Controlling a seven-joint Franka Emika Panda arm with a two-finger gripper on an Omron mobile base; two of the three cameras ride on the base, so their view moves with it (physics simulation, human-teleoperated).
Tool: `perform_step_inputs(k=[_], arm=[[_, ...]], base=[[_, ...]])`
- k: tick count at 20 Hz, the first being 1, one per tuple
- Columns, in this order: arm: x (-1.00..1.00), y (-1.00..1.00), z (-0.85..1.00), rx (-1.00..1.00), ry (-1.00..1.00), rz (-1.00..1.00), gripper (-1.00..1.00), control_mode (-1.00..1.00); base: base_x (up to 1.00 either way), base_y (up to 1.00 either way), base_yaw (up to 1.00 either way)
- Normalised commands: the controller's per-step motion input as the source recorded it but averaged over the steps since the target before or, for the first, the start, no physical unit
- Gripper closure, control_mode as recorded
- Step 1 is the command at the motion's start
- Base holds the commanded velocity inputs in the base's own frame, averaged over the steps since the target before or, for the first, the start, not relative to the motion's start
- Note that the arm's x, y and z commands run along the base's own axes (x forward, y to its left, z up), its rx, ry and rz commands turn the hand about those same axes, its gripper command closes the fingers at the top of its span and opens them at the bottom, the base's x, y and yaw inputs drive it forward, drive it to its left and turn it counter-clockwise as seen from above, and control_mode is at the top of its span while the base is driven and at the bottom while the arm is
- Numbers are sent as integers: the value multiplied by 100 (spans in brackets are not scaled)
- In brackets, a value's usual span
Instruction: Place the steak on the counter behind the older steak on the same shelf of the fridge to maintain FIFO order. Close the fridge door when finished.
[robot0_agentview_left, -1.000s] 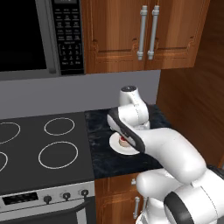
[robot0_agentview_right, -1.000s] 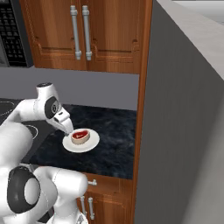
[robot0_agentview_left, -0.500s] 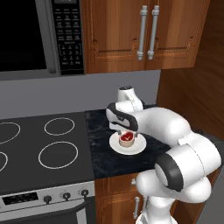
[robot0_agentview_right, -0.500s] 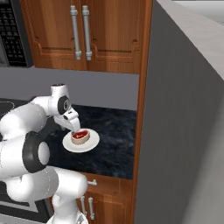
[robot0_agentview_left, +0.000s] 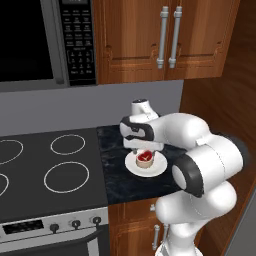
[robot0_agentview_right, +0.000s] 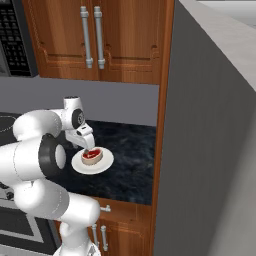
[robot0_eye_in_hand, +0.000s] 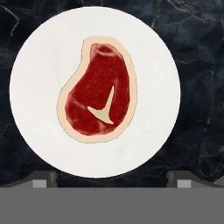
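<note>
The steak (robot0_eye_in_hand: 99, 89), red with a tan fat rim, lies on a round white plate (robot0_eye_in_hand: 39, 61) on the black marbled counter (robot0_agentview_left: 117, 180). It also shows in the left base view as the steak (robot0_agentview_left: 144, 157) and in the right base view as the steak (robot0_agentview_right: 91, 156). My gripper (robot0_agentview_left: 142, 150) hangs off to one side of it, pointing down, a little apart from the meat. Its fingertips (robot0_eye_in_hand: 43, 179) stand wide apart with nothing between them; the gripper (robot0_eye_in_hand: 111, 179) is open. The fridge (robot0_agentview_right: 210, 150) shows as a grey side wall on the right. Its shelf and door are out of view.
A dark stovetop (robot0_agentview_left: 45, 170) with white burner rings adjoins the counter on the left. A microwave (robot0_agentview_left: 30, 40) and brown wooden cabinets (robot0_agentview_left: 150, 35) hang overhead. A wooden panel (robot0_agentview_left: 220, 90) closes the counter's right side. My own arm arches over the plate's right.
The arm's elbow has swung up and over, a little toward the left of the left base view. The hand has settled near the plate's edge, pointing down. Steak and plate have not moved.
</note>
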Motion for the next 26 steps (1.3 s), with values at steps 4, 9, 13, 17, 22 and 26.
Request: perform_step_inputs(k=[4,9,13,17,22,26], arm=[[0,-6,-21,0,-4,0,-100,-100],[1,-18,-11,0,-8,0,-100,-100],[8,-24,0,1,-6,0,-100,-100],[18,-23,-4,2,0,0,-100,-100],[33,-5,-15,0,0,0,-100,-100],[40,0,-10,0,0,0,-100,-100]], base=[[0,0,0],[0,0,0],[0,0,0],[0,0,0],[0,0,0],[0,0,0]])
